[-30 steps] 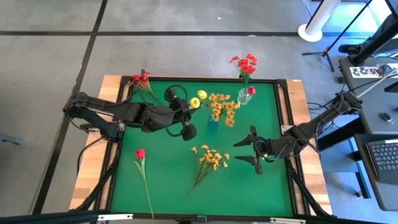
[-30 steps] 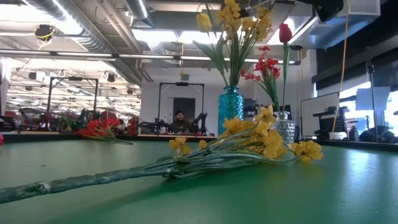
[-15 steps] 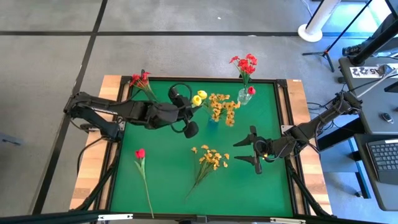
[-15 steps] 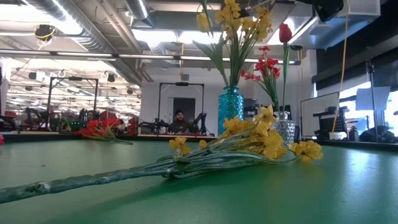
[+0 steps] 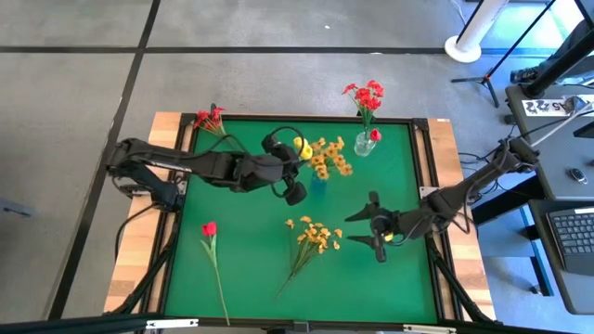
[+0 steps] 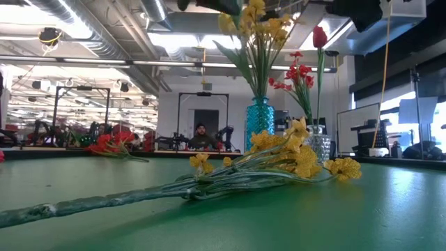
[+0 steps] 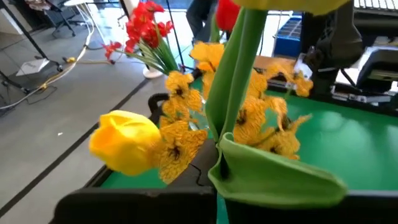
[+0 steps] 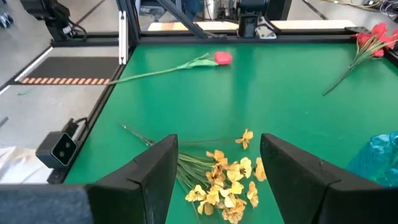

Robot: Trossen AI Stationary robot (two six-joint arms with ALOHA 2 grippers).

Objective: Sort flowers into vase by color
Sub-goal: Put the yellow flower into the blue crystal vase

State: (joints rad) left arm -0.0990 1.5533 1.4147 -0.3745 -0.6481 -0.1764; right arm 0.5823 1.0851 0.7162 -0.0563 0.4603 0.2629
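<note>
1. Comparing with a second ago, you see the left gripper [image 5: 299,148], clamped on the yellow tulip [image 7: 124,142], has carried it right, to the blue vase [image 6: 258,120] at the table's [image 5: 251,269] far middle.
2. Your right gripper [image 5: 371,227], jaws apart and empty, has edged left toward the loose yellow cluster [image 5: 316,234], likely next.

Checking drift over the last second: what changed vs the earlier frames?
The left tool, shut on the yellow tulip, moved right, carrying the bloom over the yellow cluster in the blue vase. The right tool, open, shifted slightly left above the loose yellow cluster. The red tulip, red cluster and clear vase stayed put.
</note>
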